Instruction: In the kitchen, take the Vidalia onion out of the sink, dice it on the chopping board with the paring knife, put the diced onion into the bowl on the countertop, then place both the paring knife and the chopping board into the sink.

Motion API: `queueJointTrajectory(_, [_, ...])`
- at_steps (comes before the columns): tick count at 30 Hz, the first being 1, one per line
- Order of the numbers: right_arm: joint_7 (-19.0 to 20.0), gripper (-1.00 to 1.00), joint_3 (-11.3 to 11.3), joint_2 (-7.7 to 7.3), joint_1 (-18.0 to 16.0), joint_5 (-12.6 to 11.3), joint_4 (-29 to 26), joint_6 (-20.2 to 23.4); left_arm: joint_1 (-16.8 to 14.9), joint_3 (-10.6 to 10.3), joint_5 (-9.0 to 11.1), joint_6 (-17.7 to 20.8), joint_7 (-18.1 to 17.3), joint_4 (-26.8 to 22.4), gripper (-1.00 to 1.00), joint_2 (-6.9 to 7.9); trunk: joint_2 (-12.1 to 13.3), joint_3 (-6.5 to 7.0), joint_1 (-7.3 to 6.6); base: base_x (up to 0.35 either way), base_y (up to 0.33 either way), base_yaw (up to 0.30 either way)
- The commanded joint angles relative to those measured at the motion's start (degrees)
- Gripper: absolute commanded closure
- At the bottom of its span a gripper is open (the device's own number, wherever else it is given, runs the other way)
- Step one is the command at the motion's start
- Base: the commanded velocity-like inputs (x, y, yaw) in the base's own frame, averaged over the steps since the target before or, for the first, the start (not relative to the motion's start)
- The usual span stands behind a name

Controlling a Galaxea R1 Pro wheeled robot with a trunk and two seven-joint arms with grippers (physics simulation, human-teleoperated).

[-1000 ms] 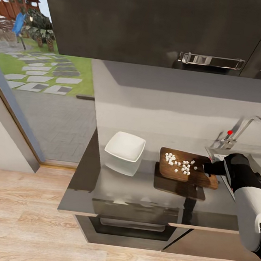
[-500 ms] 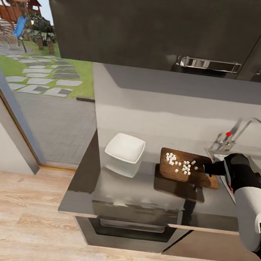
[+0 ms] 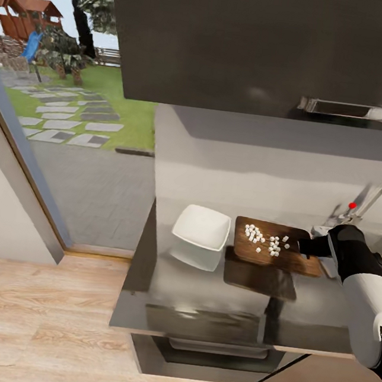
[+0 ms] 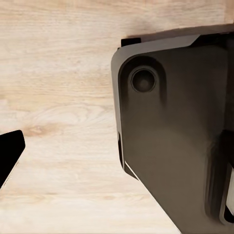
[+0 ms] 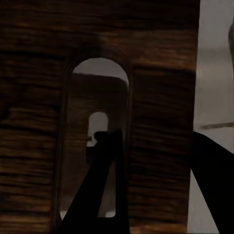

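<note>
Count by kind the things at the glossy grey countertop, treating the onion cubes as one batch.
shallow white square bowl: 1
dark brown wooden chopping board: 1
batch of tiny white diced onion cubes: 1
chrome tap with a red knob: 1
Total: 4

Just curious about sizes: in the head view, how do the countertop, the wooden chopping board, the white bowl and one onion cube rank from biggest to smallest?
1. Countertop
2. Chopping board
3. Bowl, somewhat smaller than the board; both sit about equally far from the camera
4. One diced onion cube, tiny by far
</note>
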Motion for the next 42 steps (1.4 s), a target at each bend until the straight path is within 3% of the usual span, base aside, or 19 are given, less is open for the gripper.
queueJointTrajectory(1, [0.5, 1.0, -0.2, 0.02, -0.1, 0.5, 0.0, 0.2, -0.1, -0.5, 0.6, -0.4, 0.0, 0.2, -1.0, -0.03, -0.1, -0.02, 0.05, 0.101, 0.287, 0.0])
queueJointTrajectory(8, [0.5, 1.0, -0.2, 0.0, -0.1, 0.5, 0.0, 0.2, -0.1, -0.5, 0.6, -0.4, 0.0, 0.2, -1.0, -0.03, -0.1, 0.61, 0.05, 0.12, 0.238, 0.0])
queueJointTrajectory(20, [0.5, 1.0, -0.2, 0.05, -0.1, 0.5, -0.1, 0.2, -0.1, -0.5, 0.6, -0.4, 0.0, 0.2, -1.0, -0.03, -0.1, 1.69, 0.05, 0.012, 0.037, 0.0])
queueJointTrajectory(34, [0.5, 1.0, -0.2, 0.09, -0.1, 0.5, -0.1, 0.3, -0.1, -0.5, 0.6, -0.4, 0.0, 0.2, -1.0, -0.03, -0.1, 2.95, 0.05, 0.0, 0.259, 0.0])
queueJointTrajectory(42, [-0.1, 1.0, -0.2, 0.09, -0.1, 0.5, -0.1, 0.5, -0.1, -0.5, 0.6, -0.4, 0.0, 0.2, -1.0, -0.03, -0.1, 3.67, 0.05, 0.0, 0.039, 0.0])
